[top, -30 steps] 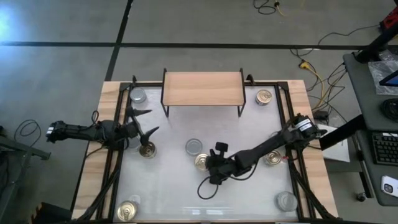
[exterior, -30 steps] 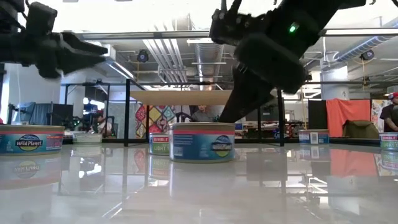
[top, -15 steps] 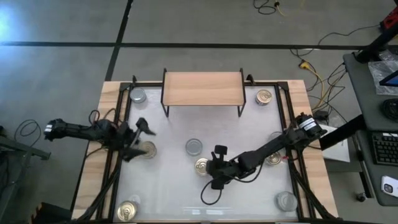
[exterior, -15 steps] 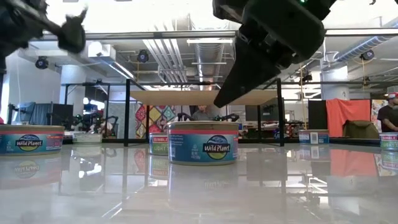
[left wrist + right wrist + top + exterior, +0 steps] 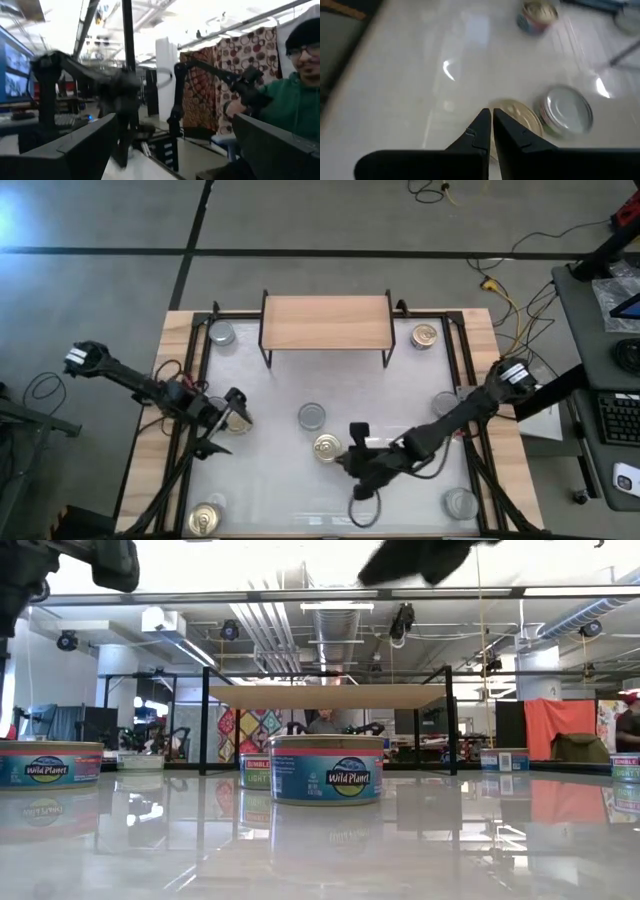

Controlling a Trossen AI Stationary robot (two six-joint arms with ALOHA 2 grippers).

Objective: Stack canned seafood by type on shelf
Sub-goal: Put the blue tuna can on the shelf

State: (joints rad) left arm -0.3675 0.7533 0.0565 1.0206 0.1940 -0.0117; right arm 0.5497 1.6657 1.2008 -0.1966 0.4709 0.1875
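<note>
The shelf [image 5: 325, 322], a light wood plank on thin black legs, stands at the table's far middle with its top bare. Round tins rest flat on the white table. A gold-topped tin [image 5: 327, 447] and a silver-topped one [image 5: 312, 416] sit mid-table, and another gold one [image 5: 238, 418] is at the left. My right gripper [image 5: 490, 117] is shut and hangs above the near side of the middle gold tin [image 5: 517, 116], touching nothing. My left gripper [image 5: 226, 422] stands open above the left gold tin and tips upward toward the room [image 5: 177, 150].
More tins stand around the table: silver at far left [image 5: 221, 333], gold at far right [image 5: 425, 335], gold at near left [image 5: 207, 518], silver at near right [image 5: 461, 502], and one by the right arm [image 5: 443, 402]. A person in a green top [image 5: 295, 100] is beyond the table.
My right gripper, still shut, has risen and drawn back toward the near edge, away from the middle gold tin. That tin first slid a little nearer and turned. My left gripper has rolled, tipped its open fingers upward and swung toward the near edge.
</note>
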